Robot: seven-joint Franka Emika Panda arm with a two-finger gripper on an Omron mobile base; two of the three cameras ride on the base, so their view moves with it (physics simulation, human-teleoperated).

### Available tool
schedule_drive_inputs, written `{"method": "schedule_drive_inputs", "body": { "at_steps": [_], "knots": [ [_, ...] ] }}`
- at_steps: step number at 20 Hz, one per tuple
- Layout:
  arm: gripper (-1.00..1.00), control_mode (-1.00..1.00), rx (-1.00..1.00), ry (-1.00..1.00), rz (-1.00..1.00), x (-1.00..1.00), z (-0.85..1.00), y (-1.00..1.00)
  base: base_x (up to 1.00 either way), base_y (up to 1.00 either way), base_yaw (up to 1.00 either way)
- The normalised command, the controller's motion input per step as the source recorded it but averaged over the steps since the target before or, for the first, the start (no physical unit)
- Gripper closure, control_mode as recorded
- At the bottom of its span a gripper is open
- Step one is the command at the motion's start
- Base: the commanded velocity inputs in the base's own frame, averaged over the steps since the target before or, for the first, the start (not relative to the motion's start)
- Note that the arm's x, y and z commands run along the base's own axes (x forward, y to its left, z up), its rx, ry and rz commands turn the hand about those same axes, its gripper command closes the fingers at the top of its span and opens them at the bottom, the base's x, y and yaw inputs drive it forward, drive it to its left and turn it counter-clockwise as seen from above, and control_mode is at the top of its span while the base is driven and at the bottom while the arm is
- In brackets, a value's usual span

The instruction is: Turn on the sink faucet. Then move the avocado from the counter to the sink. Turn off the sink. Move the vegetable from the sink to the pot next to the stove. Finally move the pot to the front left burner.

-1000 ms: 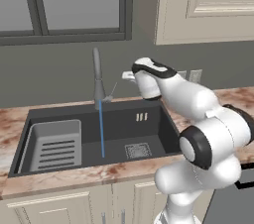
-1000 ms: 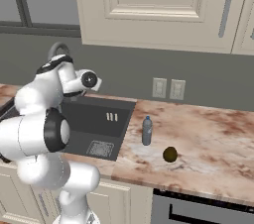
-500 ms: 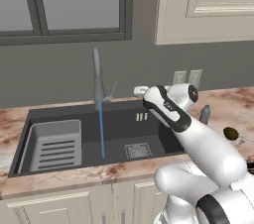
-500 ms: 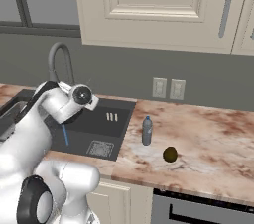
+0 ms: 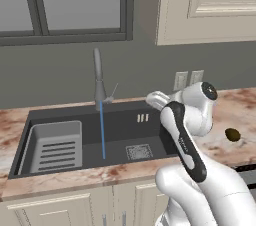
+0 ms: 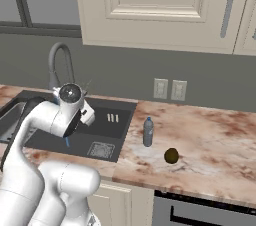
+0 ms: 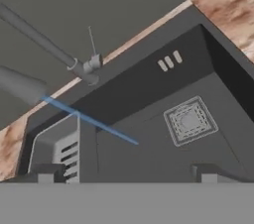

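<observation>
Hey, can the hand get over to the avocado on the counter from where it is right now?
Probably yes. The hand is open above the sink, and the avocado lies alone on bare counter; only the small bottle stands nearby, off to the side.

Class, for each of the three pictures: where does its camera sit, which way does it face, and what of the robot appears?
Left base view: behind-left, facing the sink and running sink faucet; arm lower right.
Right base view: behind-right, facing the counter with avocado and bottle; arm lower left.
Hand view: on the hand, looking down at the drain; gripper open.
All share sink and faucet.
</observation>
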Motion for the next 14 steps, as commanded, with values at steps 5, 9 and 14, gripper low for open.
{"method": "schedule_drive_inputs", "body": {
  "at_steps": [5,9,14],
  "knots": [
    [-1.0,-1.0,0.0,0.36,-0.02,-0.45,0.06,-0.44,0.0,0.0,0.0],
    [-1.0,-1.0,0.0,0.33,0.0,-0.33,0.0,-0.6,0.0,0.0,0.0],
    [-1.0,-1.0,-0.03,0.29,0.0,-0.36,-0.01,-0.61,0.0,0.0,0.0]
  ]
}}
